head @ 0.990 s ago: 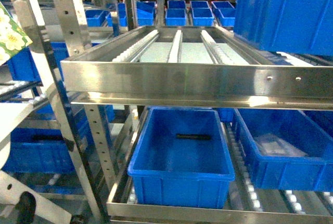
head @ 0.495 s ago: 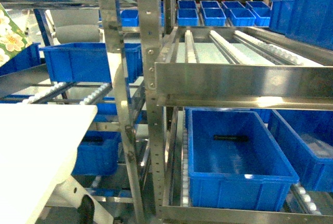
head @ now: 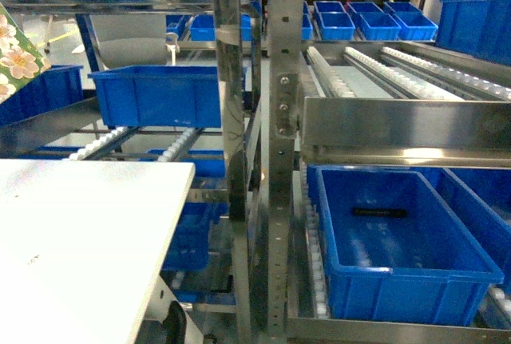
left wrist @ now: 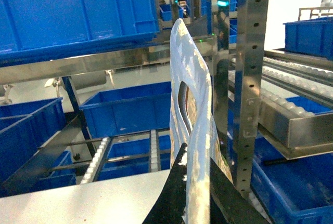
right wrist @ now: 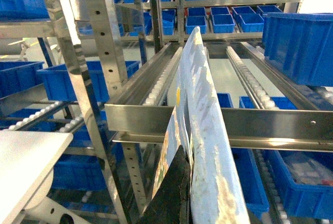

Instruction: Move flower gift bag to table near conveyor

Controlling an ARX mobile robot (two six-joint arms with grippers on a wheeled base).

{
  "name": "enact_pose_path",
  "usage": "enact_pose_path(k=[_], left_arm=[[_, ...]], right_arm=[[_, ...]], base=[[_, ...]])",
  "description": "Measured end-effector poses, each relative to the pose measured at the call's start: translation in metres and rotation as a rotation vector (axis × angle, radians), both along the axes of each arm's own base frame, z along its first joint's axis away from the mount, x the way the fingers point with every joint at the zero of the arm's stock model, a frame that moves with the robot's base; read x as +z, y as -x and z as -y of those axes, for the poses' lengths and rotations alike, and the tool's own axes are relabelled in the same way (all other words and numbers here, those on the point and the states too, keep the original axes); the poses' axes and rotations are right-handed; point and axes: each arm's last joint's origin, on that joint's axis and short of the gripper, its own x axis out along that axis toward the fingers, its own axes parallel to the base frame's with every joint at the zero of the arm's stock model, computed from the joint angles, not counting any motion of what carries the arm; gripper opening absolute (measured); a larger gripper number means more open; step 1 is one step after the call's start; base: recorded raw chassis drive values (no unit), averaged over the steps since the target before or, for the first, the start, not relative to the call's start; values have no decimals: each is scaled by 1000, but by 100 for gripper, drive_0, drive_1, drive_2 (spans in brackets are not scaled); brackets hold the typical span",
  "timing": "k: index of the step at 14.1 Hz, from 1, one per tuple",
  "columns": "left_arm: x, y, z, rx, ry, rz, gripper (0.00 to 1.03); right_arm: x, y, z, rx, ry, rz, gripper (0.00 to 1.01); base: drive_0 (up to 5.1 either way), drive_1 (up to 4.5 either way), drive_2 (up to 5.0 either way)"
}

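The flower gift bag point(left wrist: 191, 130) hangs upright, its top edge pinched by the left hand point(left wrist: 195, 193) and right hand point(right wrist: 179, 193), 2 grips. The table point(head: 80, 240) lies lower left, beside the conveyor point(head: 399, 73).

The pale table point(head: 80, 240) is lying at lower left, beside the steel conveyor point(head: 383, 81) holding blue bins point(head: 399, 248).
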Motion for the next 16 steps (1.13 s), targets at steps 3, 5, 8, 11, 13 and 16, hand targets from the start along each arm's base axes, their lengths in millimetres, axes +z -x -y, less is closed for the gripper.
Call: enact_pose_path(k=[3, 5, 8, 11, 13, 16], left_arm=[[0, 0, 0, 0, 0, 0, 2], [0, 0, 0, 0, 0, 1, 2], [0, 0, 0, 0, 0, 0, 2], [0, 0, 0, 0, 0, 2, 2], [0, 0, 0, 0, 0, 0, 2], [0, 0, 0, 0, 0, 0, 2]], right_arm=[[0, 0, 0, 0, 0, 2, 2], [0, 0, 0, 0, 0, 0, 2], [0, 0, 0, 0, 0, -1, 2], [0, 0, 0, 0, 0, 0, 2], [0, 0, 0, 1, 0, 1, 2], [0, 0, 0, 0, 0, 1, 2]], base=[[-493, 247, 247], [-493, 247, 247], [-493, 247, 247], [-496, 244, 244], [-503, 238, 238], [-505, 236, 236]])
